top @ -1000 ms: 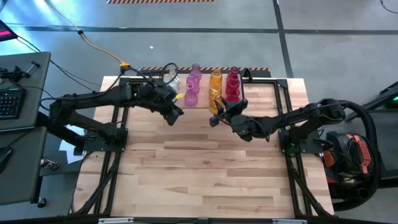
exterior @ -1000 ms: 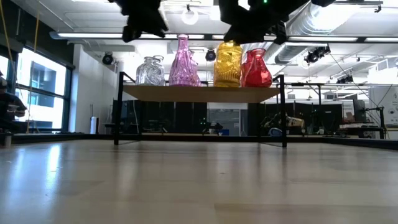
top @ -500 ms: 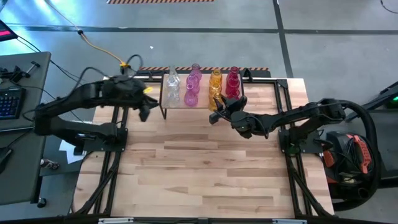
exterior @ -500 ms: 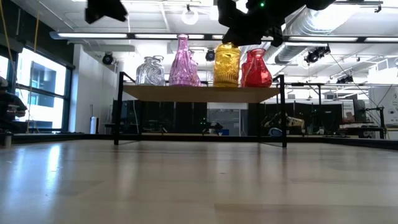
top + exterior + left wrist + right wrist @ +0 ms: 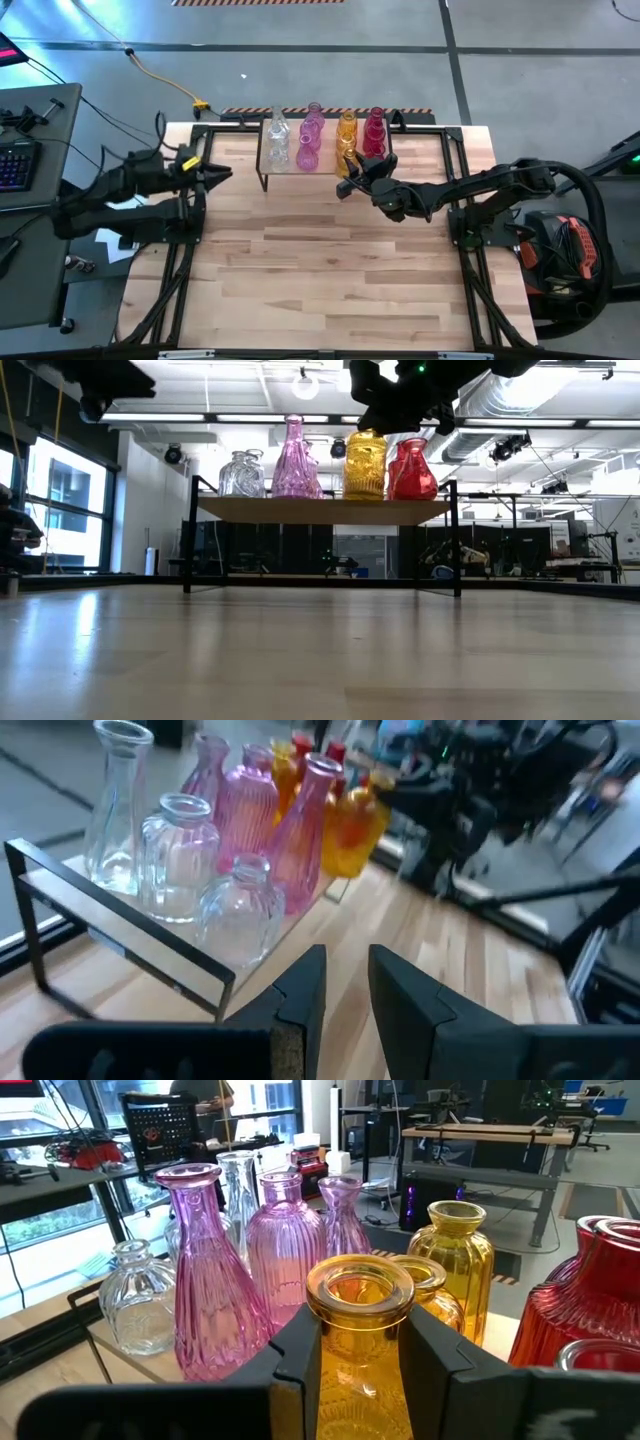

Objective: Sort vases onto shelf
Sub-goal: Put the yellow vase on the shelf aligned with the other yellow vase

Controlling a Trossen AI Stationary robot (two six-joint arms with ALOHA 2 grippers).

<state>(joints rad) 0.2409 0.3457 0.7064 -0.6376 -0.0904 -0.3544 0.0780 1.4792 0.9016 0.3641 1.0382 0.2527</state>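
The shelf [image 5: 320, 510], a light-wood board on black wire legs, stands at the table's far edge. On it stand upright clear vases [image 5: 277, 140], pink vases [image 5: 308, 138], amber vases [image 5: 346, 130] and red vases [image 5: 374, 133]. My right gripper [image 5: 351, 181] is at the shelf's near side, shut on the front amber vase [image 5: 360, 1380]. It also shows in the low view [image 5: 400, 405]. My left gripper [image 5: 222, 172] is left of the shelf, empty, with a narrow gap between its fingers [image 5: 300, 995]. My right gripper pinches the front amber vase by its neck, just under the rim [image 5: 360, 1325], one finger [image 5: 300, 1355] on each side. The fingers come from the table's near side, slanting slightly down. The vase stands upright with its base on the shelf board [image 5: 367, 492].
The butcher-block tabletop [image 5: 320, 270] spreads out bare on the near side of the shelf. Black frame rails [image 5: 180, 260] run along both table sides. A desk with a keyboard [image 5: 20, 165] stands off the table's left.
My left gripper has drawn back from the clear vases on the shelf toward the table's left edge, and its arm has folded away. The clear vases it had covered show again. My right gripper has stayed at the amber vase.
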